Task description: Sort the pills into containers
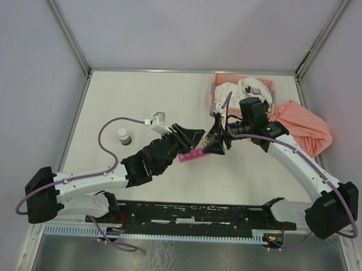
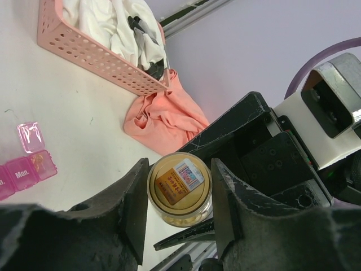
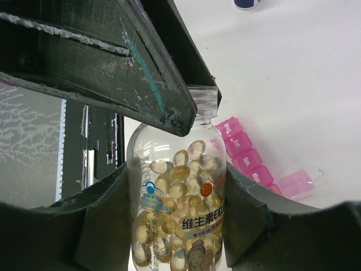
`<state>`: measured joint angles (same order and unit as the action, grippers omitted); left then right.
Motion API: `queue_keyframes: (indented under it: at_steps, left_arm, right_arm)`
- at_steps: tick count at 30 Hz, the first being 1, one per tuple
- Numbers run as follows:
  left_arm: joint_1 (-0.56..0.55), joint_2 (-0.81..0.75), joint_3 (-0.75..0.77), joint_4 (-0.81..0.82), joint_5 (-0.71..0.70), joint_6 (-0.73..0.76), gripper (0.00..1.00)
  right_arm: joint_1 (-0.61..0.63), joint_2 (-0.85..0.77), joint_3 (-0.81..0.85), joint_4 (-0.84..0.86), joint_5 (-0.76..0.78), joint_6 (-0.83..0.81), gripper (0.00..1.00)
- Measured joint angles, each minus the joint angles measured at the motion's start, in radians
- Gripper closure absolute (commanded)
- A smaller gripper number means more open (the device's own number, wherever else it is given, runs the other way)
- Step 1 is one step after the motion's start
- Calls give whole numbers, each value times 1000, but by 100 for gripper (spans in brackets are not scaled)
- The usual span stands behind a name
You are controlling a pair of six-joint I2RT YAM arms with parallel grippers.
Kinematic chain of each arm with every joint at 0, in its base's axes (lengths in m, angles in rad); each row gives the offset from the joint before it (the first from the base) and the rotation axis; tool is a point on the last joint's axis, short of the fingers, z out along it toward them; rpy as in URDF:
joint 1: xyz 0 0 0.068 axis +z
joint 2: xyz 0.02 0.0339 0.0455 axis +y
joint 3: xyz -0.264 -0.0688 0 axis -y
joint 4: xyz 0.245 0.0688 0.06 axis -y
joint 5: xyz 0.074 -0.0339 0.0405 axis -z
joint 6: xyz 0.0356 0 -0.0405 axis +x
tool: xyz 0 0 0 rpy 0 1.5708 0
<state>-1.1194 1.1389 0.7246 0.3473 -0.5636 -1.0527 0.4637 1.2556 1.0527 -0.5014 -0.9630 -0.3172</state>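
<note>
The counter (image 1: 146,104) is a plain white slab, matte and a little scuffed, boxed in on three sides. A pale lavender-grey back wall (image 1: 191,23) rises behind it, with a matching left wall (image 1: 28,76) and right wall (image 1: 349,82). A slanting aluminium post (image 1: 66,27) stands in the left corner and another (image 1: 320,36) in the right, joined by a thin metal rail (image 1: 189,71) along the far edge. At the near edge runs a scratched black strip (image 1: 190,212), then a brushed metal sheet (image 1: 182,260). The light is soft and even, and the shadows are faint.
</note>
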Motion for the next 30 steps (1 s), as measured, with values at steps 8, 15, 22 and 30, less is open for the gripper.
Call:
queue_keyframes:
  at_steps: [8,15,22,30]
  left_arm:
    - [13,-19,-42,103,58,102,97]
    - [143,-82,-132,314,375,272,84]
    - [179,-104,-146,339,470,332,4]
    - [173,-285,-214,287,328,314,1]
  right_arm:
    - [-5,0,0,29,-31,44,98]
    - [-8,10,-6,185,-145,219,98]
    - [-24,13,-21,248,-189,312,98]
    - [-36,13,-21,172,-175,259,98]
